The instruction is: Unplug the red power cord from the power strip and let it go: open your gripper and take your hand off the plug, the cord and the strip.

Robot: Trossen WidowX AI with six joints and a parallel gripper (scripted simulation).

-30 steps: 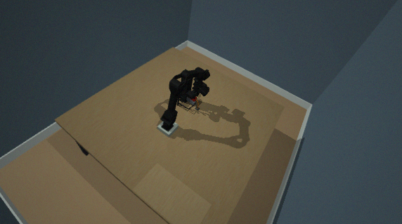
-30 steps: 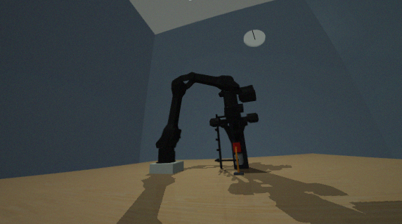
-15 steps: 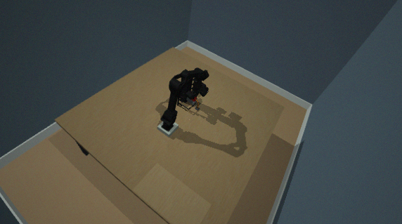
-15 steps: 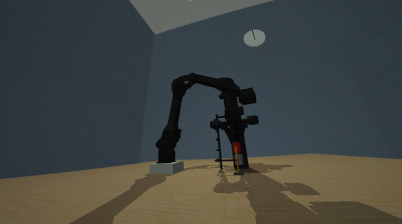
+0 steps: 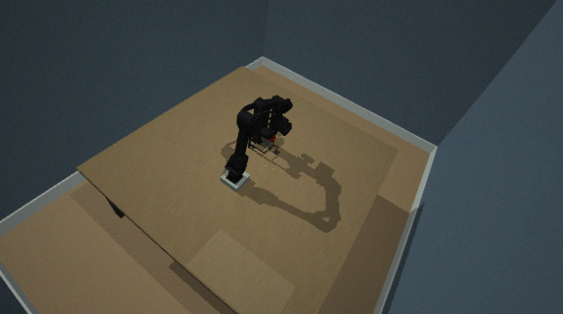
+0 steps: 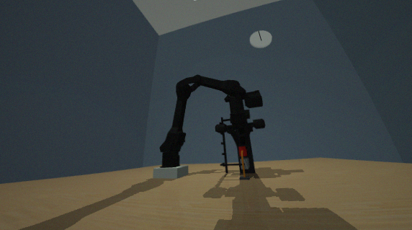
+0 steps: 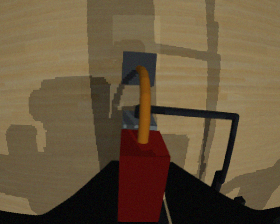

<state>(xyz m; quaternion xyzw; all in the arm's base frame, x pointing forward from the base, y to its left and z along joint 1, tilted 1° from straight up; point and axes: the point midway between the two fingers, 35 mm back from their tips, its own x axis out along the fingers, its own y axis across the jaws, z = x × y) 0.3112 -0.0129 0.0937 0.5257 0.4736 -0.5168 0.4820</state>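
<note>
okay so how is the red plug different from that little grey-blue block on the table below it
The red plug is a tall block shut in the claw; the grey-blue block is a flat square lying on the table, untouched. The plug fills much more of the wrist view; the block looks small beyond it. The plug is bright red, the block dull. What they share: the orange cord runs from one to the other.

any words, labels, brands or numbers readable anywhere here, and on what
None can be read.
Red plug: plain faces, no label.
Wall clock: one dark hand, no numerals visible.
Gripper, shut on the plug: plain black, no brand mark.
Grey block at the cord's end: no print.
</note>
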